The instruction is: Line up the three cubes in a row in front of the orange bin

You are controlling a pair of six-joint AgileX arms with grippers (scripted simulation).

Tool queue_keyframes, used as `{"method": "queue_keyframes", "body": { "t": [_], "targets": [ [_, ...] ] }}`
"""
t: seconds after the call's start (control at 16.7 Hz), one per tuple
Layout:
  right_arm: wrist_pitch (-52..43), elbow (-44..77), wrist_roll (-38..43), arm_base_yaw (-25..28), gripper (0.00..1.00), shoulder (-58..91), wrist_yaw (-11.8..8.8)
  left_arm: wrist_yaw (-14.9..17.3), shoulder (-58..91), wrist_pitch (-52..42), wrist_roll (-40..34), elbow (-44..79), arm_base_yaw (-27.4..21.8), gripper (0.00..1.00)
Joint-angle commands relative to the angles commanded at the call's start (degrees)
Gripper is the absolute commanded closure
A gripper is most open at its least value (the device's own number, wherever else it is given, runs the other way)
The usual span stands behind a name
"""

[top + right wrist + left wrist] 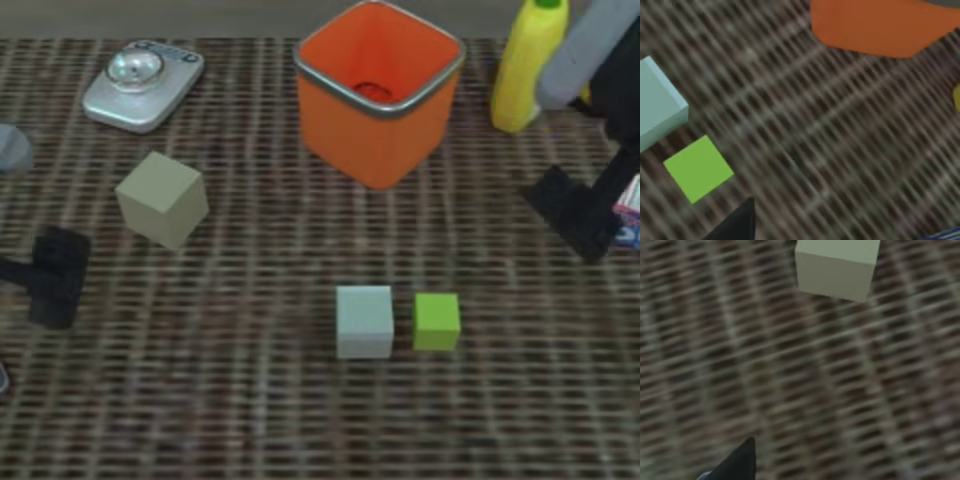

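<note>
The orange bin (375,90) stands at the back middle of the woven mat. The beige-tan cube (162,198) sits at the left, turned at an angle, and shows in the left wrist view (836,267). In front of the bin the grey-blue cube (364,320) and the lime-green cube (437,321) lie side by side with a small gap; the right wrist view also holds the grey-blue cube (657,107), the green cube (697,169) and the bin (880,27). My left gripper (55,275) hovers open, below and left of the beige cube. Right of the bin, my right gripper (580,215) is open and holds nothing.
A silver kitchen scale (143,83) lies at the back left. A yellow bottle (528,65) stands right of the bin, and a blue-and-white box (630,210) sits at the right edge beside my right gripper.
</note>
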Motion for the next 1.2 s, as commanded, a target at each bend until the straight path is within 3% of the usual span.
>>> {"method": "queue_keyframes", "body": {
  "t": [0.3, 0.54, 0.9, 1.2],
  "targets": [
    [15.41, -25.91, 11.14, -9.89, 0.00, -29.33, -0.07, -0.67, 35.13, -21.34, 4.04, 25.25, -3.04, 0.00],
    [26.37, -44.36, 18.98, -16.14, 0.00, -49.22, 0.76, -1.79, 58.74, -32.96, 6.35, 46.20, -4.05, 0.00],
    [39.07, -63.75, 27.71, -22.07, 0.00, -70.15, 2.65, -3.26, 78.56, -37.75, 8.30, 71.77, -3.94, 0.00],
    [42.55, -68.54, 30.14, -23.40, 0.00, -75.60, 3.34, -3.64, 81.88, -36.95, 8.73, 78.33, -3.69, 0.00]
  ]
}}
